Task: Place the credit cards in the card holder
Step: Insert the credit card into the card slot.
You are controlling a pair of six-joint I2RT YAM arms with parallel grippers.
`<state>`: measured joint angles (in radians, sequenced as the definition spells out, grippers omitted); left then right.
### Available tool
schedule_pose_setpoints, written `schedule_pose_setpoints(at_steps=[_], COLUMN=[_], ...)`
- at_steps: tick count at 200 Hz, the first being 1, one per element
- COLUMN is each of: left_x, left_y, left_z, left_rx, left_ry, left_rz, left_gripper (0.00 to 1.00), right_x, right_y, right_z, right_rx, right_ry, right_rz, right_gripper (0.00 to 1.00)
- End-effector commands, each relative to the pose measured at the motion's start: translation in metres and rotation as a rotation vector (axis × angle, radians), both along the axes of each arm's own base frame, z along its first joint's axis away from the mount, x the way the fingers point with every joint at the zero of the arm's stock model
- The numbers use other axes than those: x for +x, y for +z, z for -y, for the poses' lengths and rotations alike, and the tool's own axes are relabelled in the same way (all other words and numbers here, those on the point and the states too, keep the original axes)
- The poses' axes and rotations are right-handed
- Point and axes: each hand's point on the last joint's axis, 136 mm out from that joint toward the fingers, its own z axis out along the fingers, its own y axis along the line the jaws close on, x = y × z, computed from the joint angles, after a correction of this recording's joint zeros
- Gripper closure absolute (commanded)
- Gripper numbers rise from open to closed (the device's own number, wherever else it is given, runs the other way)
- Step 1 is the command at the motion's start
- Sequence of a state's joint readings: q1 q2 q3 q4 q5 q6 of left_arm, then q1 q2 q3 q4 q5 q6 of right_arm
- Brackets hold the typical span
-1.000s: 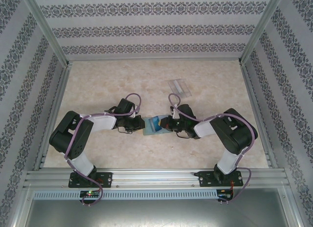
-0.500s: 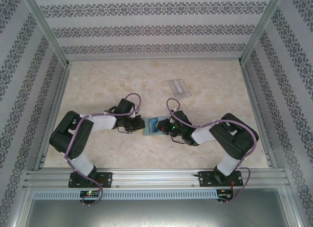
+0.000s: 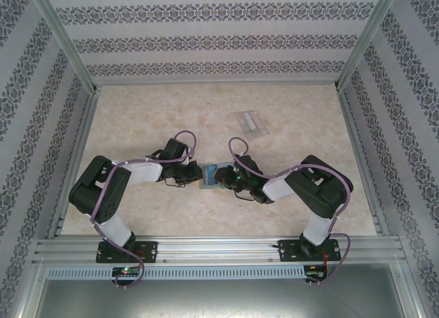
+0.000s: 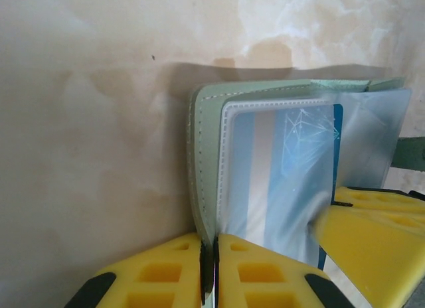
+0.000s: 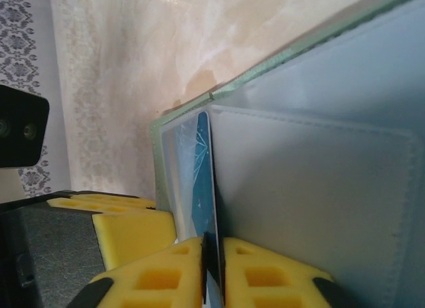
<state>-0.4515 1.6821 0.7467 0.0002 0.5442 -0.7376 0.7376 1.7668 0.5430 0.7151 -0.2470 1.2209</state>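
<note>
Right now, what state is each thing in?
Card holder: open, its edge pinched by the left hand.
Blue card: pinched in the right hand, partly inside the holder's clear sleeve.
Clear plastic box: lying apart, touched by neither hand.

Card holder: pale grey-green bifold, stitched edge, clear inner sleeves; standing open, one cover edge sitting clamped between the pads of the left pincer. Credit card: blue with white lines, being pinched edge-on in the right pincer, reaching forward between the holder's sleeves
</note>
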Motion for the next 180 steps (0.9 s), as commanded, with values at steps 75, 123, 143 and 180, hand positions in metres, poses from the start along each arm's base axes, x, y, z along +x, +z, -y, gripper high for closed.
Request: schedule_pose_setpoints(at_steps=[75, 123, 143, 180], left_x=[-0.008, -0.008, -0.009, -0.007], left_y=[-0.008, -0.005, -0.003, -0.001], left_z=[0.002, 0.004, 0.003, 0.002], left_rx=[0.016, 0.000, -0.006, -0.004], left_ry=[-0.024, -0.018, -0.011, -0.006], left_rz=[-0.031, -0.025, -0.015, -0.006], left_gripper=[0.87, 0.87, 0.86, 0.81], right_x=[-0.006, -0.005, -0.004, -0.004], right_y=[-0.014, -0.024, -0.022, -0.014], right_z=[0.026, 0.009, 0.004, -0.005], right_rx=[-0.169, -0.141, -0.140, -0.121], right_ry=[0.056, 0.107, 0.127, 0.166], right_rz=[0.002, -0.039, -0.030, -0.012], right_gripper=[0.80, 0.90, 0.92, 0.93])
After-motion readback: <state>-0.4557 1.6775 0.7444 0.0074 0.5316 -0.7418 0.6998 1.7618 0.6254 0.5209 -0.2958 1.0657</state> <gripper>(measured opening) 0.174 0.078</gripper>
